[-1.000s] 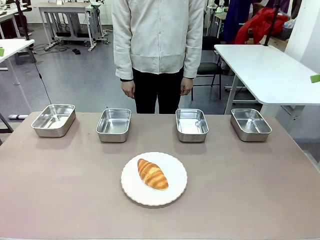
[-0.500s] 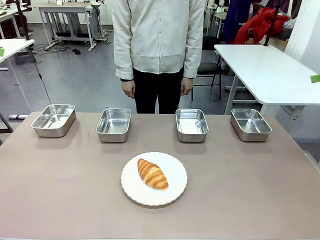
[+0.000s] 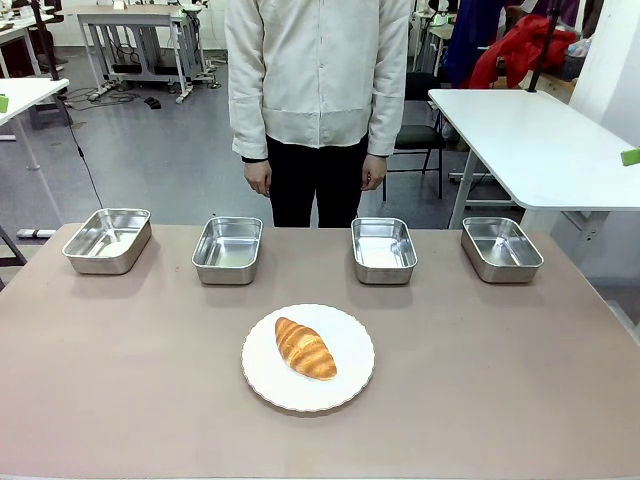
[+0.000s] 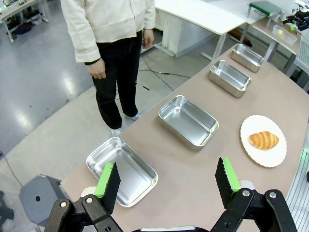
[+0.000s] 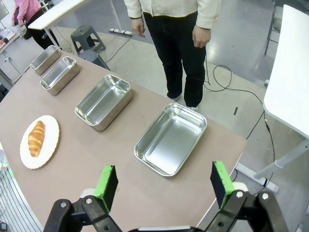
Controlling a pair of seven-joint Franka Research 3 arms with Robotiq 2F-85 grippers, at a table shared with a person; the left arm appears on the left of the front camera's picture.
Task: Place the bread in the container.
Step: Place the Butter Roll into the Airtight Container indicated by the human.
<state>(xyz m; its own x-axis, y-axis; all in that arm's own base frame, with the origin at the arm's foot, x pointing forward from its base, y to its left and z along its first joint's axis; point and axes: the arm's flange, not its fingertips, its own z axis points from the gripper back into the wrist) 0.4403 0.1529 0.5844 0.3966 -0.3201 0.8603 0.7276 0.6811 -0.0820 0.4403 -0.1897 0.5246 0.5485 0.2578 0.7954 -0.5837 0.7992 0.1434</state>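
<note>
Grey workshop floor and white side tables lie behind a brown worktop (image 3: 120,380), at whose far edge a person (image 3: 318,90) stands with both arms hanging, one hand (image 3: 258,178) and the other hand (image 3: 373,172) at thigh level, apart from everything on the surface.

Four look-alike shiny steel trays stand in a row along the far edge, well apart from one another. From the robot's left to right these are the first tray (image 3: 100,264), the second tray (image 3: 226,272), the third tray (image 3: 384,274) and the fourth tray (image 3: 500,270). All four sit flat with the open side up. Which one is the target cannot be told.

The bread (image 3: 305,348) lies on a round white scalloped plate (image 3: 345,330), which rests on the worktop nearer the robot than the tray row, roughly in line with the gap between the second and third trays. The bread lies diagonally, one tapered end toward the far left and the other toward the near right.

The left tool (image 4: 166,179) hangs above the left end of the worktop, close to the first tray, jaws spread wide. The right tool (image 5: 163,183) hangs above the right end, close to the fourth tray, jaws likewise spread wide. Both tools are well apart from the bread.
</note>
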